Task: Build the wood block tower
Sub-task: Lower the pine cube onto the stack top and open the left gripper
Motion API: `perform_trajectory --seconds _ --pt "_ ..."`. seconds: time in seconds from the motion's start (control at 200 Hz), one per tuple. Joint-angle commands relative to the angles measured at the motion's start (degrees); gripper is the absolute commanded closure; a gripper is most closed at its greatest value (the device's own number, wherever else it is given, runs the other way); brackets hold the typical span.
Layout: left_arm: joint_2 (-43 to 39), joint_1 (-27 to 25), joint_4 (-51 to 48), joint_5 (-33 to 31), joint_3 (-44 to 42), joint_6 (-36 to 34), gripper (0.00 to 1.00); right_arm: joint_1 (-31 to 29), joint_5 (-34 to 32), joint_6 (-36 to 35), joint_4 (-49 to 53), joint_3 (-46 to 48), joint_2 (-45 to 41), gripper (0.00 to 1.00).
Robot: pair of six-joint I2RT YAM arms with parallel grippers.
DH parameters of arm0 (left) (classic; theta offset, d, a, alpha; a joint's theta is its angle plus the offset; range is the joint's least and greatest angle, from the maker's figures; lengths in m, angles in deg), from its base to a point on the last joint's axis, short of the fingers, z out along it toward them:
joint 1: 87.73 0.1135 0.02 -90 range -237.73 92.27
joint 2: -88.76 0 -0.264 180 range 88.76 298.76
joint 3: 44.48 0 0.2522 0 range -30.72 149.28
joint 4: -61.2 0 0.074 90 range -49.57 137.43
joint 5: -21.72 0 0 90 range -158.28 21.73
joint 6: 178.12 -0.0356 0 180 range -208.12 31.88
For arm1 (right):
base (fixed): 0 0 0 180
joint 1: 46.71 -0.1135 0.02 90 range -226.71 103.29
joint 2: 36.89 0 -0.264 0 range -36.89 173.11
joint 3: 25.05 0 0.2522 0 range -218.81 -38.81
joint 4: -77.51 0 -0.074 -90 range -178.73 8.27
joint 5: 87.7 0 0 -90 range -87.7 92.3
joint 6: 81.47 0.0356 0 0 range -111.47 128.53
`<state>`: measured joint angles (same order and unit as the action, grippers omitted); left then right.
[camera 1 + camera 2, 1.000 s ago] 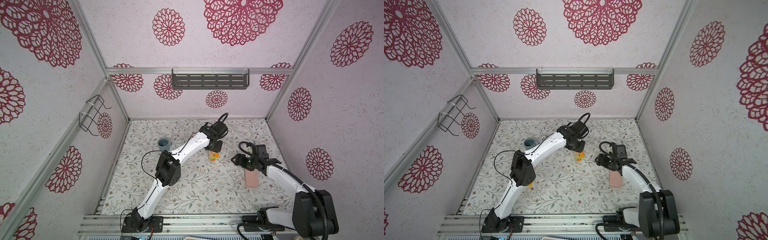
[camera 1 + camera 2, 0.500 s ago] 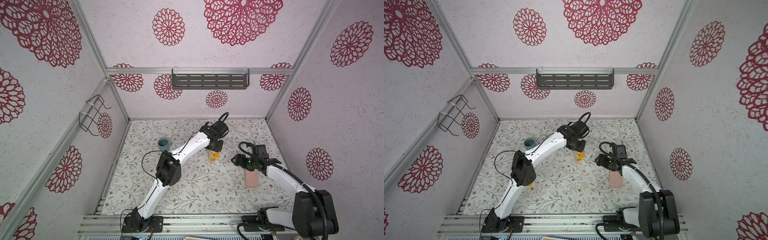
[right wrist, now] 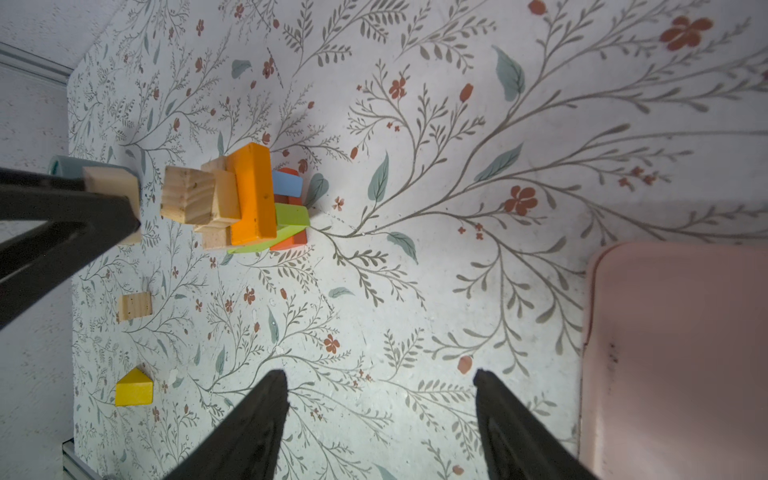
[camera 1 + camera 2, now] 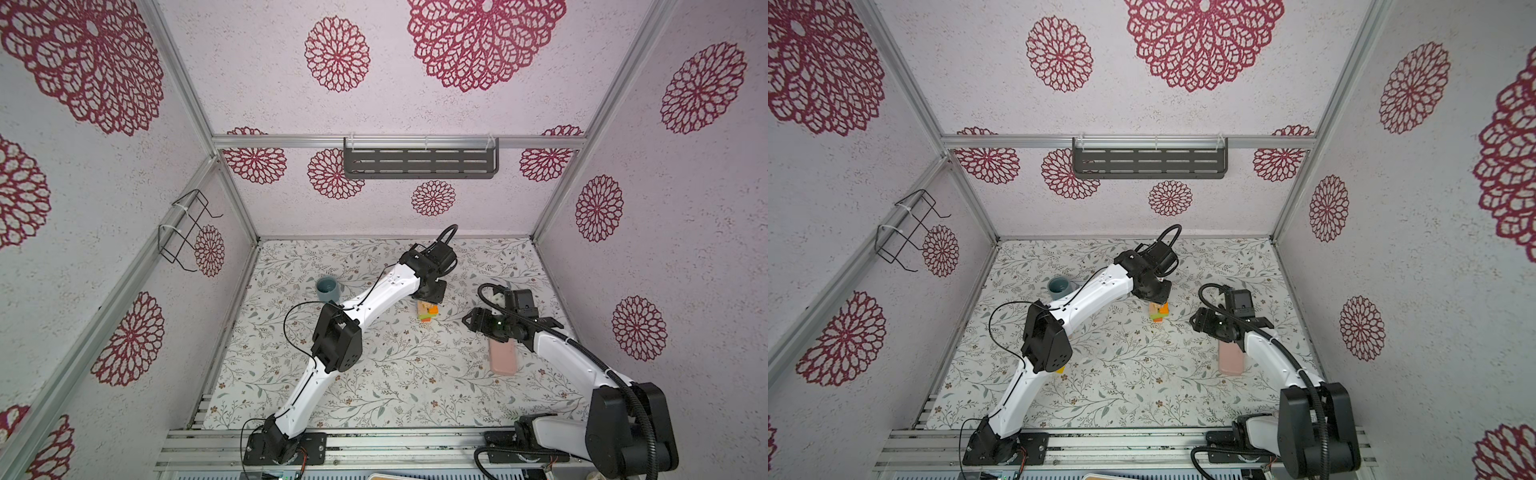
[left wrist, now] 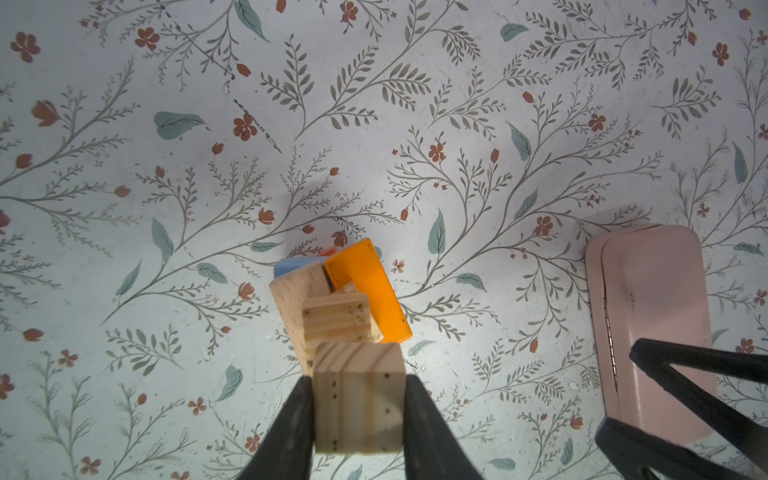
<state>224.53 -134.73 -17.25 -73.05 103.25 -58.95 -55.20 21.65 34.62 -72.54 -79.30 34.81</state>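
Our left gripper [image 5: 358, 384] pinches a plain wood cube [image 5: 359, 411] between narrow jaws, just above the tower [image 3: 253, 195] and not touching it. The tower shows orange, green, red, blue and plain layers. Our right gripper [image 3: 379, 386] hangs wide-jawed and empty beside the pink slab [image 3: 673, 357]. We see a plain block [image 3: 134, 306] and a yellow block [image 3: 134, 388] lying loose, well apart from the tower

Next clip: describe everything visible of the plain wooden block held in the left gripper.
The small plain pale wood block is a squarish unpainted brick with curved grain lines on its end and small dark specks on its face. The left gripper holds it, black jaws pressed on two opposite sides. In the right wrist view it hangs just above the multicoloured block tower, with a gap to its top; nothing else touches it.
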Motion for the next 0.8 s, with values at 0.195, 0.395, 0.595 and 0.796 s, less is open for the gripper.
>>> perform_trajectory --seconds 0.195,0.395,0.595,0.796 --pt "1.2 -0.3 0.0 0.5 2.0 -0.3 0.65 0.3 0.5 -0.6 0.2 -0.5 -1.4 0.26" --pt "1.5 -0.1 0.5 -0.2 0.9 -0.2 0.65 0.3 0.4 -0.7 0.3 -0.4 -1.5 0.26" --pt "1.5 0.5 1.1 0.0 -0.1 0.2 0.65 0.3 0.5 -0.9 0.3 -0.1 -1.4 0.26" --pt "1.9 0.7 1.2 0.1 -0.3 0.3 0.65 0.3 0.7 -0.9 0.0 -0.3 -1.1 0.26"
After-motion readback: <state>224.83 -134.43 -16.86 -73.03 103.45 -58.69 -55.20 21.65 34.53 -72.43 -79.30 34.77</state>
